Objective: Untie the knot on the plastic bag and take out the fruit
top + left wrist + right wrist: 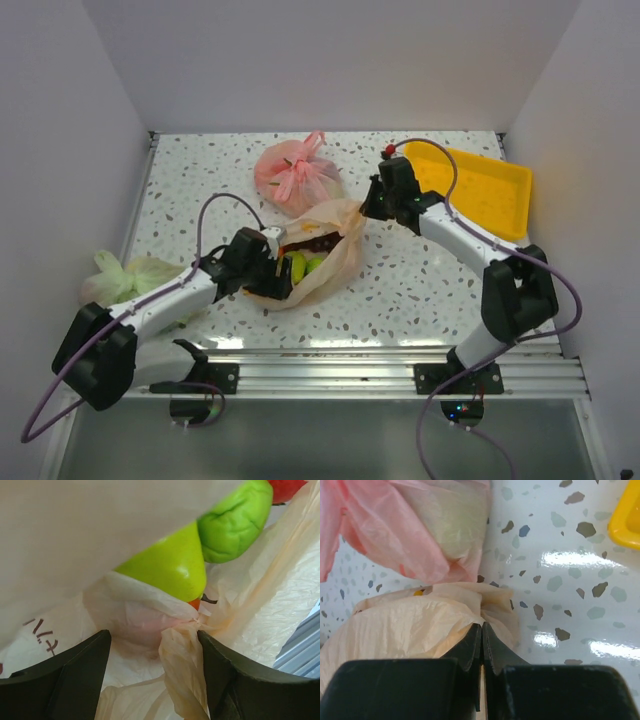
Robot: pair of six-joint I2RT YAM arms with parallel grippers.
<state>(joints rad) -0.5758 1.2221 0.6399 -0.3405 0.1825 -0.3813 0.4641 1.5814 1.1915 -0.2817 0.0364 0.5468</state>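
Note:
The peach-orange plastic bag [335, 250] lies open at the table's middle, mouth toward my left arm. Inside it show a green pear [167, 567], a green apple [235, 522], a red piece [285, 487] and a bit of orange [195, 603]; dark fruit [312, 242] sits deeper. No tied knot shows. My left gripper [272, 275] is open inside the bag's mouth, a fold of film [182, 672] between its fingers against the right finger [235, 680]. My right gripper [481, 627] is shut on the bag's far edge [492, 602] and also shows from above [372, 205].
A knotted pink bag [295, 172] lies just behind the peach bag and fills the top left of the right wrist view [395, 530]. A pale green bag [125, 275] sits at the left edge. A yellow tray [480, 185] stands at the back right.

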